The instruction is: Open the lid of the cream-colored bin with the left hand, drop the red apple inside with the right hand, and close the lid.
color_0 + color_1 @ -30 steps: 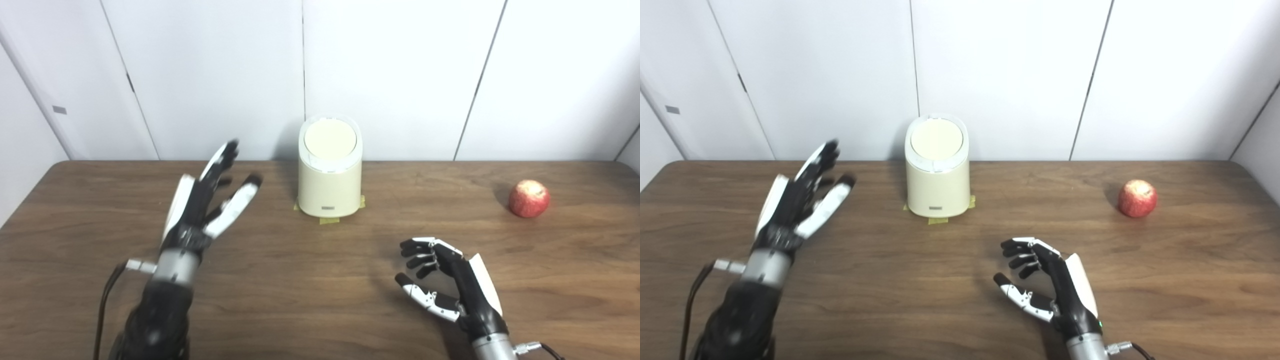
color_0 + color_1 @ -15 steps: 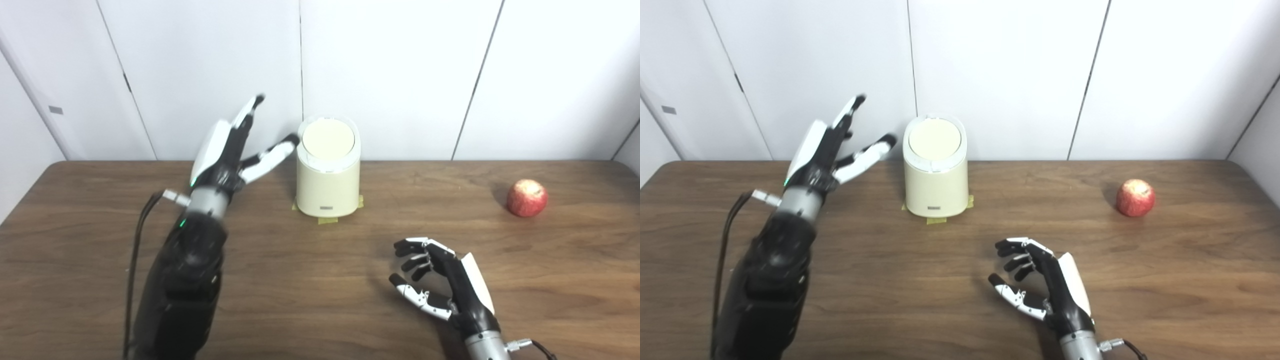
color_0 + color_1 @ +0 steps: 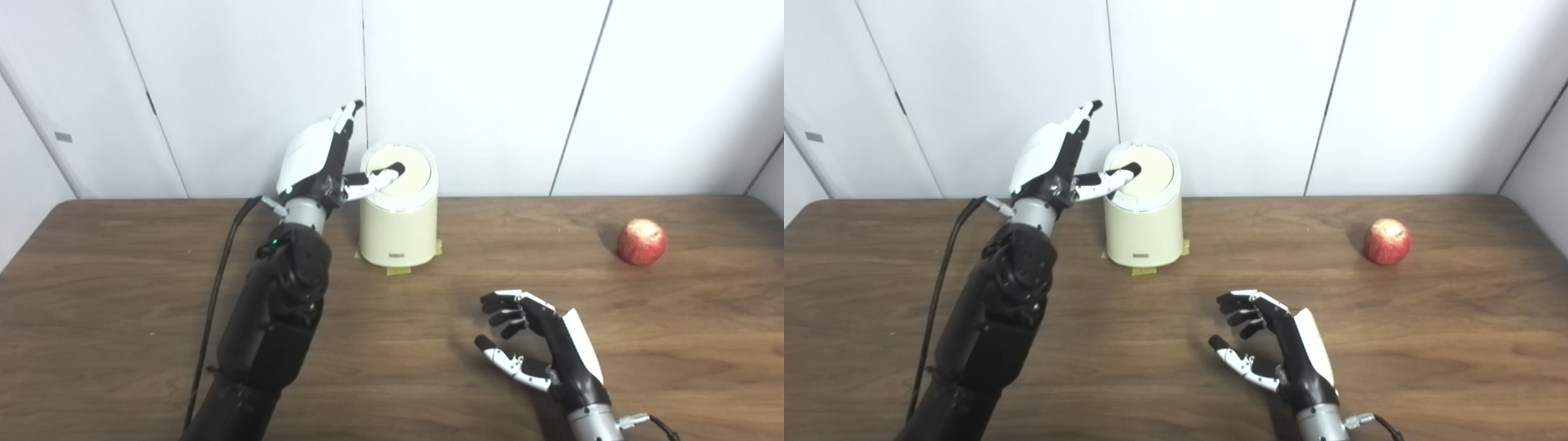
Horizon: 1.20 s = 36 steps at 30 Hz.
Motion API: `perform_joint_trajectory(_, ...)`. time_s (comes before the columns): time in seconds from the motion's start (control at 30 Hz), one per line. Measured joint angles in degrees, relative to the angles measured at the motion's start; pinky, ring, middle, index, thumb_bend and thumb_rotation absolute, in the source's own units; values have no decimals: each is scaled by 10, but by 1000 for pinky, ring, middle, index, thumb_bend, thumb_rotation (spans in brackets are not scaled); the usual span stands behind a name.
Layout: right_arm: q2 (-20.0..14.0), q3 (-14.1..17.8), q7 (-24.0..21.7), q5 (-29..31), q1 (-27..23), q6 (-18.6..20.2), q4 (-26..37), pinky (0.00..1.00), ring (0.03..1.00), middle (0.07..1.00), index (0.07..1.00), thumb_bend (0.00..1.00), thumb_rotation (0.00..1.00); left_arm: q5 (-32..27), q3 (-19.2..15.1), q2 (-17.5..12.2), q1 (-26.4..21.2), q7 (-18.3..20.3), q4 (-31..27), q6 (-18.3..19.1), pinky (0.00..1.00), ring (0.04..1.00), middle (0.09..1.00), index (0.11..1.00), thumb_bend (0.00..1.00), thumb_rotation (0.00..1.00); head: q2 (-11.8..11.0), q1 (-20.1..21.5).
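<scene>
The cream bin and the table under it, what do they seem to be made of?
The cream bin looks like smooth moulded plastic with a slight sheen and rounded edges. The table shows dark brown wood grain with a matte finish; whether solid wood or laminate cannot be told.

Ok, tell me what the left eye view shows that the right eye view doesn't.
Only the left eye view shows a long run of the table's left edge. Only the right eye view shows a long run of its right edge and a wide strip of the side wall. Both share the rest: the left hand, open, with one of its fingers laid over the closed lid of the bin. The right hand is open and empty near the front, and the apple sits far right.
</scene>
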<state>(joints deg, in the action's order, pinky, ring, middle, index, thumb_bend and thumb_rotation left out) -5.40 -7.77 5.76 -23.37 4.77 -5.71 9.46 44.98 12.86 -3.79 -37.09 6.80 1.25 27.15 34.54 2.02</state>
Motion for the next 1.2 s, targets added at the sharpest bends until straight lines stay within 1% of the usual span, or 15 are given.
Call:
perform_joint_trajectory(0.07,0,0,0,0,0,-3,0,460,583,636,638,257,131,-3,1,2,-13,-4,16,-2,986,996,1000,985,637,341,0,1)
perform_joint_trajectory(0.17,0,-1,0,1,-1,-5,-1,446,572,634,644,258,153,-4,6,3,-19,-13,24,-7,935,976,984,972,651,314,0,2)
perform_joint_trajectory(0.23,0,-1,-1,2,-1,-5,-1,456,577,633,645,262,166,-4,12,4,-18,-17,28,-7,941,978,984,974,646,307,0,3)
perform_joint_trajectory(0.3,0,-1,-1,2,-1,-5,-1,474,591,640,646,263,156,-3,17,4,-18,-18,33,-7,942,978,983,976,641,303,-1,3)
perform_joint_trajectory(0.4,0,-1,-1,2,-1,-5,-1,483,603,647,645,265,150,1,22,3,-18,-24,49,-7,937,977,980,969,626,331,-1,4)
perform_joint_trajectory(0.47,0,-1,-1,2,-1,-5,-1,476,597,644,642,272,152,3,27,3,-20,-31,66,-7,931,974,979,966,619,372,-1,4)
perform_joint_trajectory(0.6,0,-1,-1,2,-1,-5,-1,464,587,636,643,274,135,6,30,0,-30,-39,100,-6,952,981,988,972,613,373,-1,5)
perform_joint_trajectory(0.67,0,-1,-1,2,-1,-5,-1,470,591,639,646,272,141,7,30,-1,-34,-40,107,-5,969,992,993,972,626,311,-2,5)
perform_joint_trajectory(0.73,0,-1,-1,2,-1,-5,-1,477,595,642,647,272,140,7,30,-1,-37,-43,108,-5,972,994,992,970,631,282,-2,5)
perform_joint_trajectory(0.9,1,-1,-1,2,-1,-5,-2,492,601,644,646,267,144,13,38,-3,-40,-50,128,-4,956,974,973,950,601,276,-2,8)
perform_joint_trajectory(1.07,1,-2,-2,0,-1,-5,-2,498,602,644,644,265,129,26,47,-4,-42,-68,152,-4,940,954,958,933,587,222,-1,11)
perform_joint_trajectory(1.17,1,-2,-2,0,-1,-5,-2,494,599,643,642,265,139,28,52,-6,-47,-82,166,-6,931,938,948,919,645,132,1,11)
perform_joint_trajectory(1.2,1,-3,-2,0,-1,-5,-2,493,599,644,643,263,144,29,53,-8,-49,-84,167,-6,932,938,945,918,669,118,1,10)
